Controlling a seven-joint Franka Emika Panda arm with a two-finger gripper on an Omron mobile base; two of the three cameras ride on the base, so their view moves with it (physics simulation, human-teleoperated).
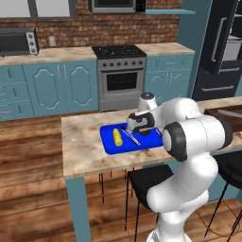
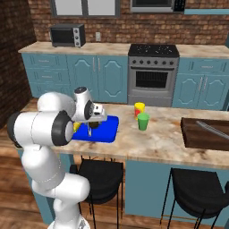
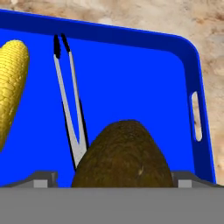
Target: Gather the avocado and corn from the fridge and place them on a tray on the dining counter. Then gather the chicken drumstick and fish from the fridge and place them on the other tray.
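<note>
- The counter [image 1: 85,142] carries a blue tray [image 1: 109,144].
- The arm [image 1: 189,142] reaches over that tray.
- The gripper [image 3: 124,186] stands spread wide, its tips either side of the avocado [image 3: 122,155], over the tray.
- The corn [image 3: 11,87] lies beside grey tongs [image 3: 68,100].

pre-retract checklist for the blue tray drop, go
1. Avocado inside the blue tray: cannot tell whether it rests there or is still held over it.
2. Corn on the same tray: ok, lying near its left end.
3. Claw released: cannot tell, fingers are either side of the avocado.
4. Tongs clear of the lift path: cannot tell, their joined end runs behind the avocado.
5. Avocado settled, not rolling: cannot tell from one moment.
6. Other tray ready: ok, it lies on the dining counter to the right.
</note>
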